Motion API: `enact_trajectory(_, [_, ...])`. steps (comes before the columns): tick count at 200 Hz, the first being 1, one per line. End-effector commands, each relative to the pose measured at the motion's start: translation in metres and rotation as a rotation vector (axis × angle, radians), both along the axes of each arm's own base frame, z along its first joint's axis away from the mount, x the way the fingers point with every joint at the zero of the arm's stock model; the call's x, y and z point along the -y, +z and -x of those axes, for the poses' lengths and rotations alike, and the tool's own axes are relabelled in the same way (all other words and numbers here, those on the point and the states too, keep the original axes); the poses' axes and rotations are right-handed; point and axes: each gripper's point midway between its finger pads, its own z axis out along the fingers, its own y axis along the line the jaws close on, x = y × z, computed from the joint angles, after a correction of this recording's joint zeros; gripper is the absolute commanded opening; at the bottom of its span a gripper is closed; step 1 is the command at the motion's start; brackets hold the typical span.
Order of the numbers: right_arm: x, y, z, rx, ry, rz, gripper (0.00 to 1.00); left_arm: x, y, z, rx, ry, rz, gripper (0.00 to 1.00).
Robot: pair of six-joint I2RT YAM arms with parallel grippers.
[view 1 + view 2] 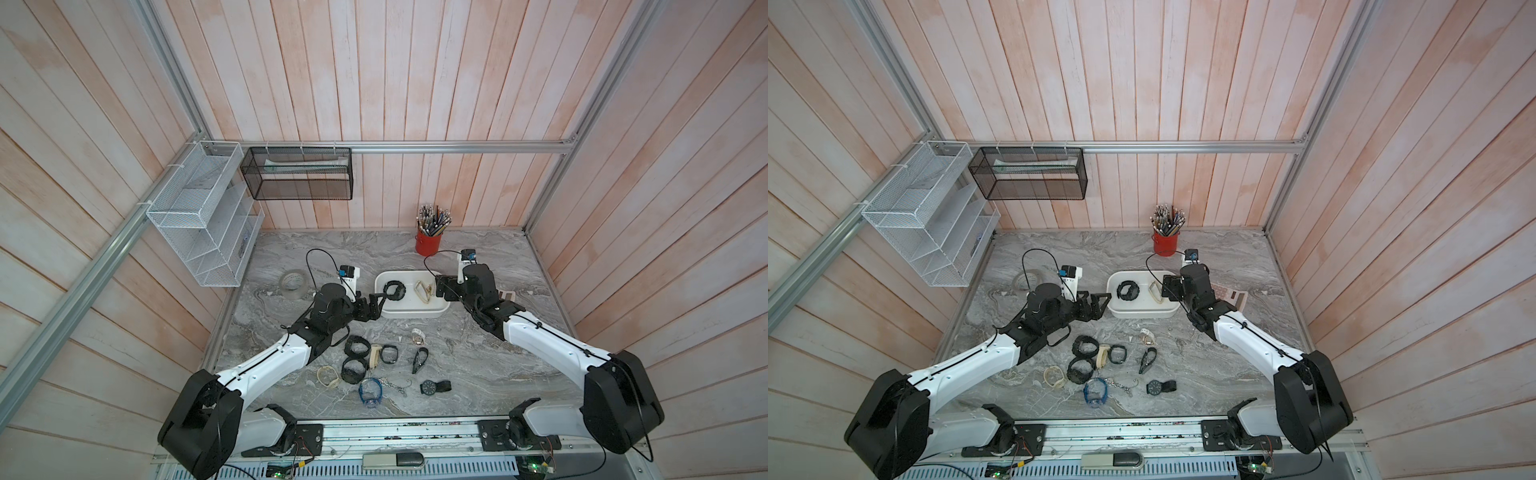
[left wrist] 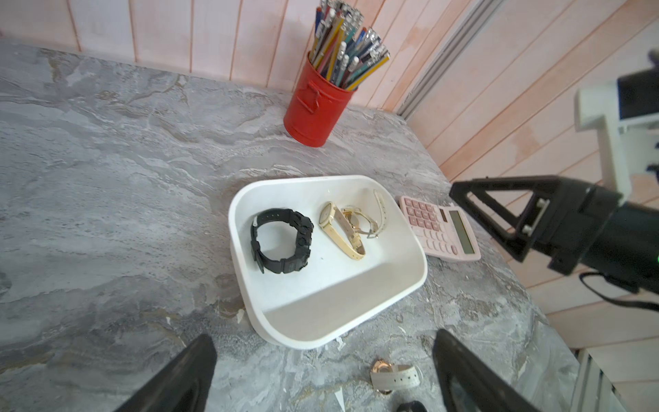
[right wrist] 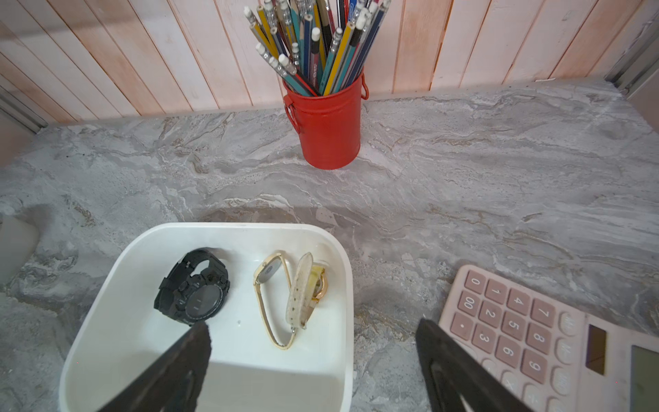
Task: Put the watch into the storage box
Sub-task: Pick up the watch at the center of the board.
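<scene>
**Claws spread wide at the white tub, both empty**

Left claw hangs with its black fingers spread wide and nothing between them, just off the 8 o'clock corner of the shallow white plastic storage box with rounded corners. Right claw is just as wide and just as empty. It straddles the box's 3 o'clock rim, one finger above the box floor and its mate above the grey marble-patterned table, between the box and a pale pink calculator.

Three watches lie inside the box, clear of both claws. A chunky black digital watch sits in the 9 o'clock half. In the 3 o'clock half, a slim gold watch on a thin cream band touches a gold-cased watch on a wider speckled cream strap.

More watches lie loose on the table at 6 to 7 o'clock of the box. Among them are a small pale-strapped watch nearest the box, a blue translucent watch and a black round-faced watch.

A red metal tin of pencils stands at 1 o'clock of the box, and a clear tape roll lies at 9 o'clock.
</scene>
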Motion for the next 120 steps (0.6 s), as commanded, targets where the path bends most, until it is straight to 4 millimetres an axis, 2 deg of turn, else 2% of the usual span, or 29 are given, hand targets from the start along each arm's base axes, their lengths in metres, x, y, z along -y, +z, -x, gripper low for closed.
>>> enact_trajectory(1, [0.0, 0.02, -0.009, 0.052, -0.02, -0.037, 0.92, 0.016, -0.001, 0.012, -0.002, -0.093, -0.056, 0.94])
enact_trajectory(35, [0.006, 0.017, -0.009, 0.05, -0.044, -0.02, 0.92, 0.038, -0.013, 0.026, -0.026, -0.159, -0.126, 0.93])
enact_trajectory(79, [0.014, 0.013, -0.003, 0.044, -0.069, -0.023, 0.92, 0.081, -0.027, 0.034, -0.072, -0.247, -0.153, 0.92])
enact_trajectory(120, [0.019, 0.011, 0.001, 0.04, -0.086, -0.026, 0.92, 0.107, -0.051, 0.043, -0.143, -0.312, -0.221, 0.87])
